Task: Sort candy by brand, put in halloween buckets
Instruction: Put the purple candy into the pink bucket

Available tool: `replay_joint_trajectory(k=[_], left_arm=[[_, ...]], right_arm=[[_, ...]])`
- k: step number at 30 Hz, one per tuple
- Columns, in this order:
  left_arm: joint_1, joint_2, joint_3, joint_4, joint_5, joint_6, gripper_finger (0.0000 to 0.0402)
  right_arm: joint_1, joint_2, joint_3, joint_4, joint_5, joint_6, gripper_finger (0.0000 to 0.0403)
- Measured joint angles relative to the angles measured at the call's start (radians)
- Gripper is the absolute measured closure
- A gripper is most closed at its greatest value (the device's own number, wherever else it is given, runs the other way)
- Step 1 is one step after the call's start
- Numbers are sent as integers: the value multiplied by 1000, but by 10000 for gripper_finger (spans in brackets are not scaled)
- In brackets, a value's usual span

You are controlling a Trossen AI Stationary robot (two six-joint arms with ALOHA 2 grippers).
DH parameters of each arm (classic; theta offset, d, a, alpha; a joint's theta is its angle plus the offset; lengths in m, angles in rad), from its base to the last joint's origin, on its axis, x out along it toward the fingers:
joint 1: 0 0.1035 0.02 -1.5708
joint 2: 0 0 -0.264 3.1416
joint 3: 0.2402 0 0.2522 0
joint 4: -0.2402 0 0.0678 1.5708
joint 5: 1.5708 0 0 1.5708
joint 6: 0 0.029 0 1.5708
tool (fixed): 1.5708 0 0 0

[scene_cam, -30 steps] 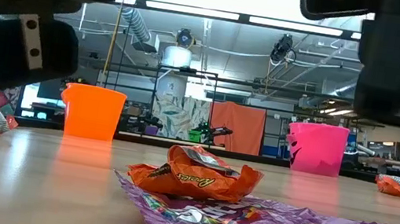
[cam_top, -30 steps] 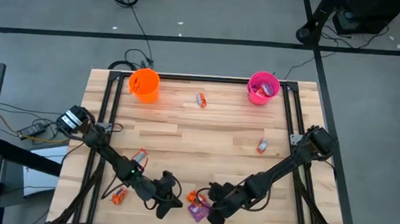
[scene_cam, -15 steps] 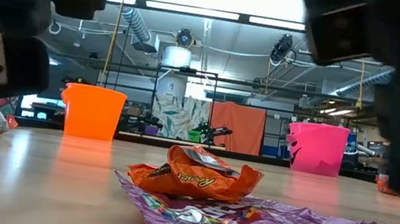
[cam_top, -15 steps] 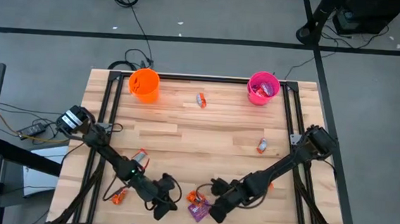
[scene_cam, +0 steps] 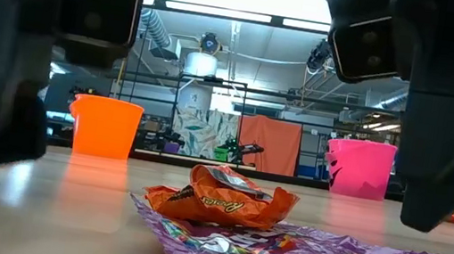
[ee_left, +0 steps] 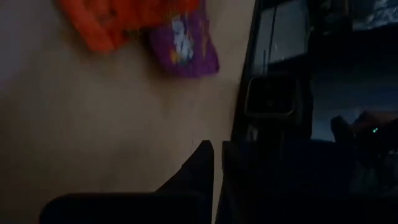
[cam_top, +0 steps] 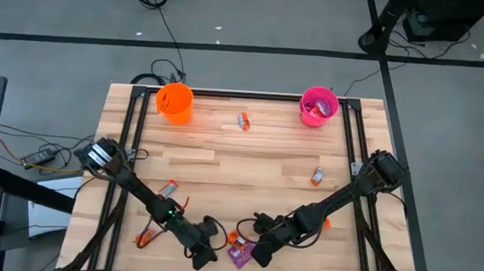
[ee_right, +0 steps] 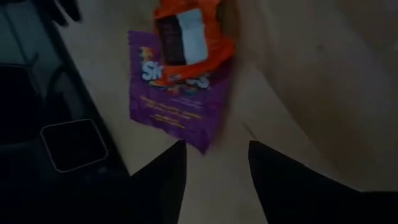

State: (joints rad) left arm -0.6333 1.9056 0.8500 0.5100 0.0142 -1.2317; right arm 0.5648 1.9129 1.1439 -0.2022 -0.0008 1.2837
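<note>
The right tool [ee_right: 211,163] is hanging just above a purple wrapper [ee_right: 177,102] with an orange wrapper [ee_right: 186,43] lying on top of it, at the near edge of the surface [cam_top: 257,162]. Its fingers are standing apart, released, with nothing between them. The left tool [cam_top: 202,249] is waiting just beside the same pair, clenched on nothing.

The step in hand looks like a pick of one of these two candies. Because they overlap, the next move calls for pinching only one wrapper, then carrying it to its bucket: the orange bucket [cam_top: 174,103] and pink bucket [cam_top: 318,106] are standing well apart at the far edge.
</note>
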Motion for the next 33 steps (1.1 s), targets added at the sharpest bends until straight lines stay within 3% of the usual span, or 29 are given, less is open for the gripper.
replay_joint_trajectory(k=[6, 15, 19, 25, 29, 33], left_arm=[[10, 81, 86, -36, 32, -4, 365], [21, 86, 100, -64, -53, -33, 365], [22, 87, 102, -72, -89, -37, 365], [23, 88, 100, -72, -148, -30, 365], [25, 87, 97, -32, -148, 33, 365], [23, 62, 94, -5, -190, 69, 365]], right_arm=[[-3, 56, -23, 121, -57, 23, 220], [-5, 127, -17, 263, -83, 34, 232], [-10, 129, -16, 238, -60, 49, 274], [-22, 131, -18, 223, -44, 31, 388], [-17, 120, -18, 231, 18, 2, 395], [-13, 78, -22, 210, 150, -3, 398]])
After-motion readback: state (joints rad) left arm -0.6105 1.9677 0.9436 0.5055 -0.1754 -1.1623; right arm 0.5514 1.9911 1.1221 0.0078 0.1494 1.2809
